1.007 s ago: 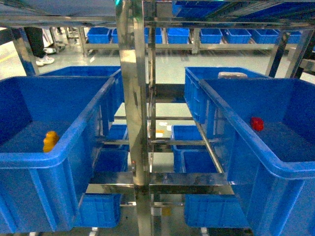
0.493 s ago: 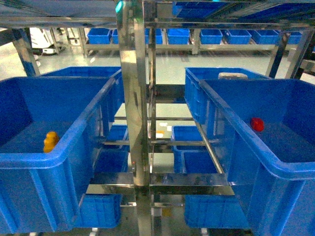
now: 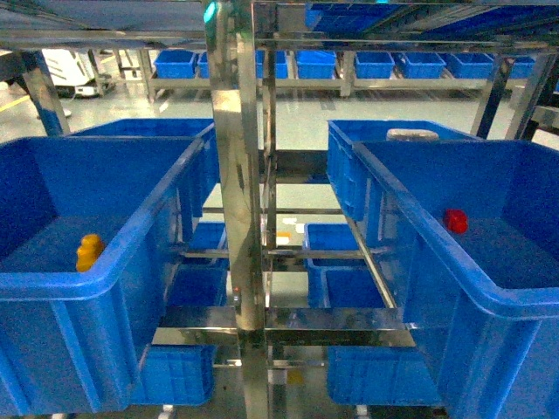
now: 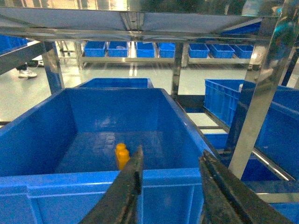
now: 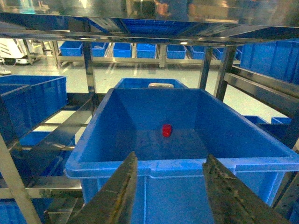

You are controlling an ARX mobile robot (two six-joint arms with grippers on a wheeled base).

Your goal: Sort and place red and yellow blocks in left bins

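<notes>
The orange-yellow block [image 3: 89, 251] with two studs stands on the floor of the left bin [image 3: 52, 284], near its front wall. In the left wrist view the yellow block [image 4: 122, 155] shows just past the bin's front rim [image 4: 70, 179], and my left gripper [image 4: 170, 170] hangs open outside that rim, holding nothing. The red block [image 3: 455, 220] lies in the right blue crate [image 3: 515, 301]. From the right wrist the red block [image 5: 167, 130] sits near the back wall, far from my right gripper [image 5: 170, 172], which is open and empty before the crate's rim [image 5: 187, 164]. Neither gripper shows in the head view.
A steel rack upright [image 3: 234, 175] stands between the two crates, with cross rails and smaller blue crates [image 3: 345, 284] on the level below. More blue crates [image 3: 314, 63] line a far shelf. A steel shelf [image 4: 140, 21] runs overhead. A white machine [image 3: 70, 68] stands far left.
Both blocks stay where they were. A person's feet at the far left of the floor are gone, and a white machine now shows there.
</notes>
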